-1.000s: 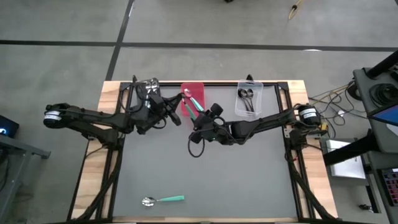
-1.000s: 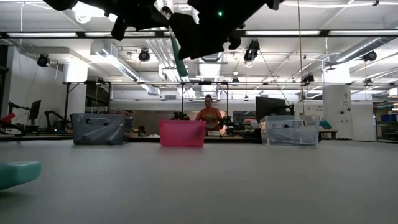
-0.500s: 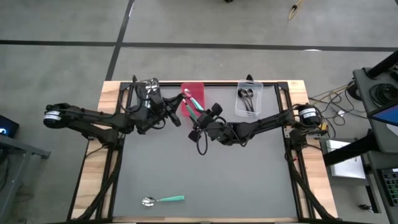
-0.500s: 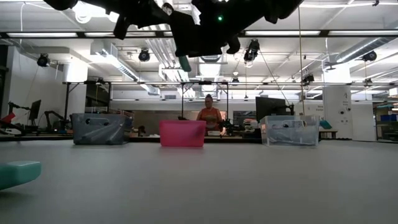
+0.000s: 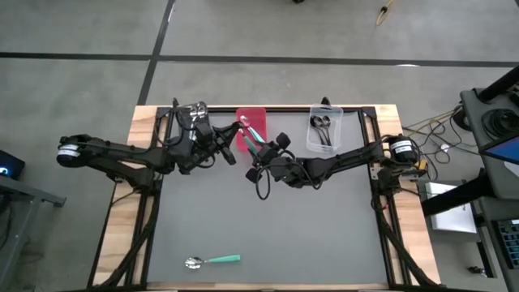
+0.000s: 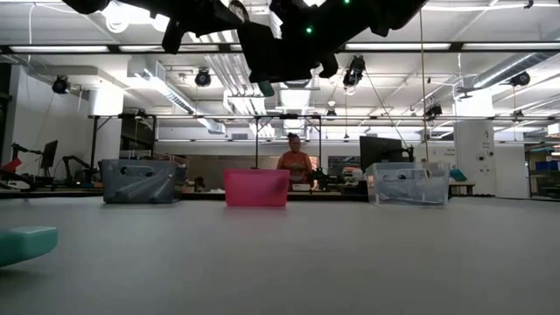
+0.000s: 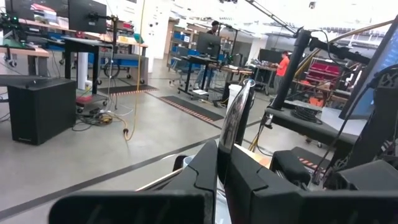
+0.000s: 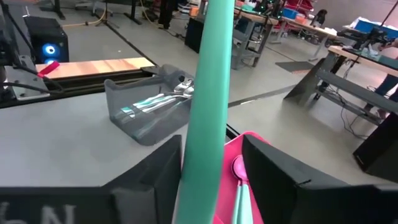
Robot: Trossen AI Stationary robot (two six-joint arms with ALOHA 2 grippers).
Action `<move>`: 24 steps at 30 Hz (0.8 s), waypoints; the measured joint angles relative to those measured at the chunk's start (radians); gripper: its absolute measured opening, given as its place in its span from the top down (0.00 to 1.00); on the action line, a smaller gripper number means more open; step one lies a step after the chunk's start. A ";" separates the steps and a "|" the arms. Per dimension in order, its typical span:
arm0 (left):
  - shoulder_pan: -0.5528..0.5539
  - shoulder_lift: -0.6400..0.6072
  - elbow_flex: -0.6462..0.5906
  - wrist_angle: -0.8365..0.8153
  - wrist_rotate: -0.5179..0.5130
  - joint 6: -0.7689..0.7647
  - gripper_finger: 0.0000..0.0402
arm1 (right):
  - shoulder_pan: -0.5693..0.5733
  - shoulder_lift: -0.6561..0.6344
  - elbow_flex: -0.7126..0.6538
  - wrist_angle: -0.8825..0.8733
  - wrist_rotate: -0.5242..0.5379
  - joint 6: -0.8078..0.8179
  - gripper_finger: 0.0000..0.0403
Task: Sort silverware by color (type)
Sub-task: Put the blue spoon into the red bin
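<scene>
High: right gripper [image 5: 258, 152] is closing on a teal-handled spoon [image 5: 253, 143] at the near edge of the pink bin [image 5: 258, 118], long axis diagonal, handle toward the right gripper. Left gripper [image 5: 229, 138] pinches the silver end of the same spoon [image 5: 238, 126] beside that bin. Spare teal spoon [image 5: 212, 260] lies crosswise near the table [image 5: 324, 235] front.
Right wrist: teal handle rises between parted fingers [image 8: 273, 180].
Left wrist: bowl points away from the gripper.

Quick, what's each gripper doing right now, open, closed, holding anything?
Left gripper: shut on a spoon.
Right gripper: partly open, closing on the same spoon's teal handle, near the pink bin.
</scene>
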 joint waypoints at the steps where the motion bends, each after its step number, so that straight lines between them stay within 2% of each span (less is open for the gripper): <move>1: 0.000 0.000 0.000 0.001 0.000 -0.003 1.00 | -0.001 0.000 0.000 0.000 0.000 0.000 0.62; 8: 0.000 0.000 0.000 0.002 0.001 -0.007 1.00 | -0.002 0.000 0.000 0.000 0.001 0.000 0.81; 19: 0.000 0.000 0.000 -0.025 0.003 0.013 1.00 | -0.002 -0.016 0.000 -0.064 -0.012 0.041 0.82; 24: 0.000 0.000 0.000 -0.029 0.003 0.043 0.98 | -0.004 -0.040 0.000 -0.111 -0.054 0.080 0.82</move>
